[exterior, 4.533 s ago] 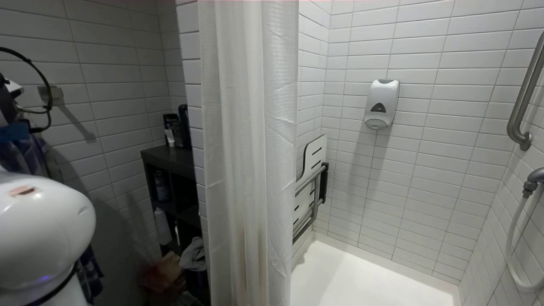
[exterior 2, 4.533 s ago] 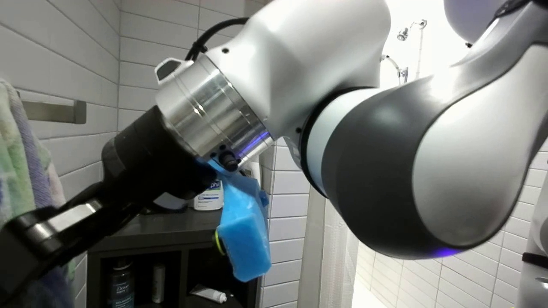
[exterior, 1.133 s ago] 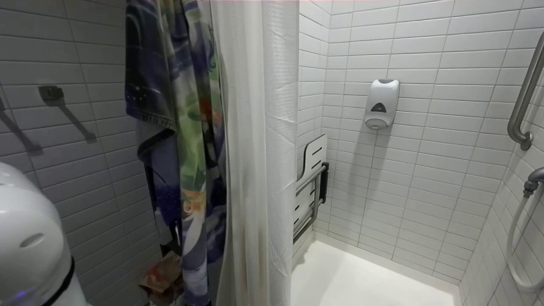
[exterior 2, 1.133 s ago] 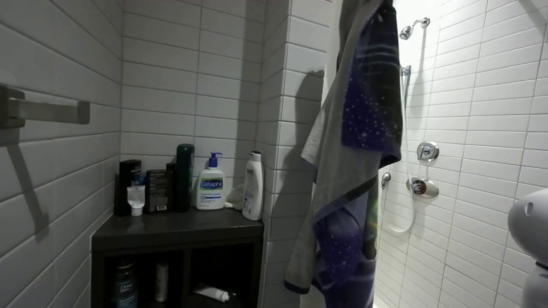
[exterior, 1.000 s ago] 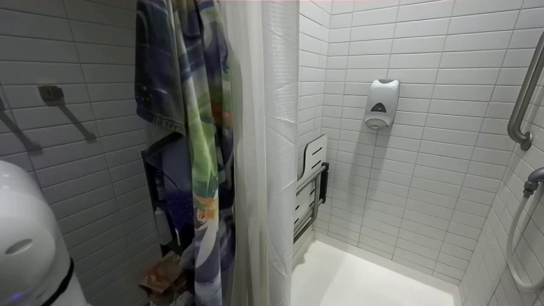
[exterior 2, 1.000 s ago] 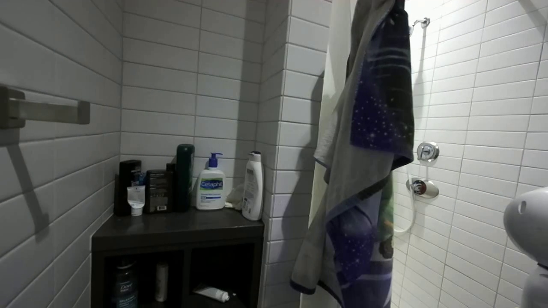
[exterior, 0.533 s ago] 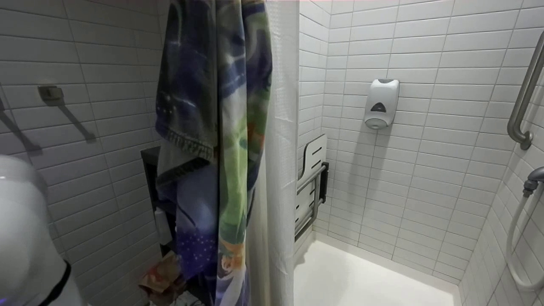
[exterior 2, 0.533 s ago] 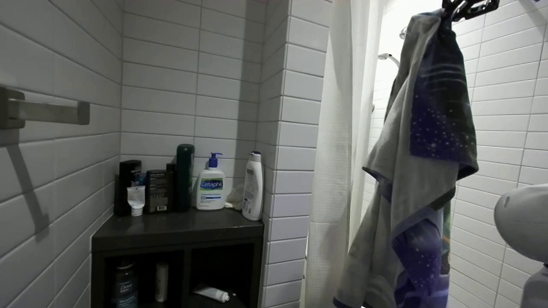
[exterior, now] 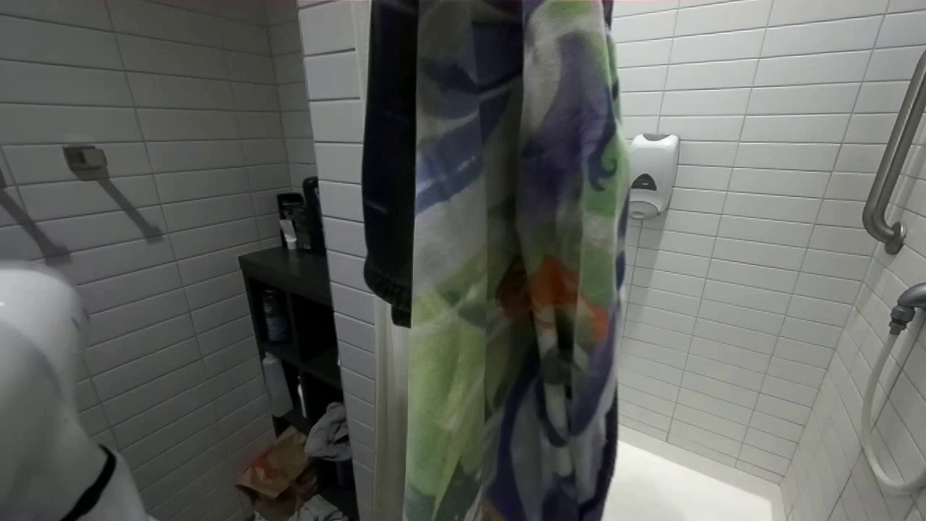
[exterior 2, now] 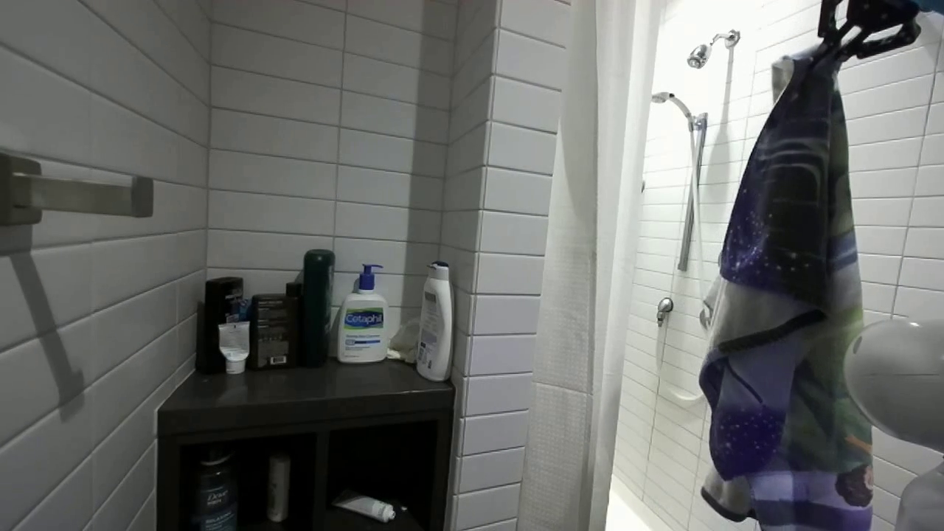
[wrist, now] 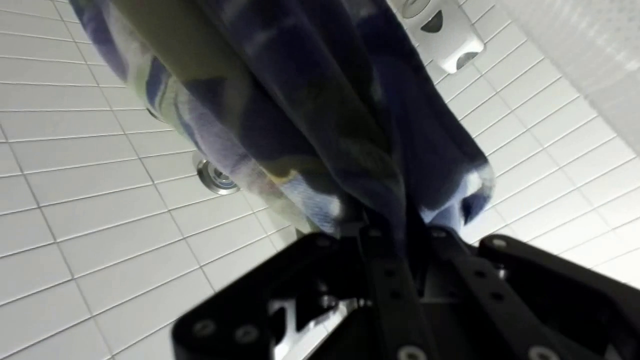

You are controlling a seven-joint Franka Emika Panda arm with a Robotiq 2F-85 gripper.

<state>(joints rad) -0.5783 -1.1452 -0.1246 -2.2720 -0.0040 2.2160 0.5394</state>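
A large patterned towel (exterior: 452, 362) in purple, green and white hangs in long folds in front of the shower opening. My gripper (wrist: 406, 235) is shut on its bunched top edge, and the cloth runs between the black fingers in the wrist view. In an exterior view the gripper shows only partly at the top right, with the towel (exterior 2: 782, 295) hanging straight down below it. The towel's lowest end falls outside both exterior views. A white arm link (exterior: 36, 369) stands at the edge of both exterior views.
The white shower curtain (exterior 2: 571, 295) hangs beside the tiled corner. A dark shelf (exterior 2: 310, 402) carries several bottles. On the walls are a metal towel bar (exterior 2: 85, 193), a soap dispenser (exterior: 655, 163), a grab bar (exterior: 893, 152) and a hand shower (exterior 2: 670, 99).
The held towel has swung to the right in both exterior views, uncovering the shelf and part of the curtain and covering the folding seat. The gripper has come into view at the top.
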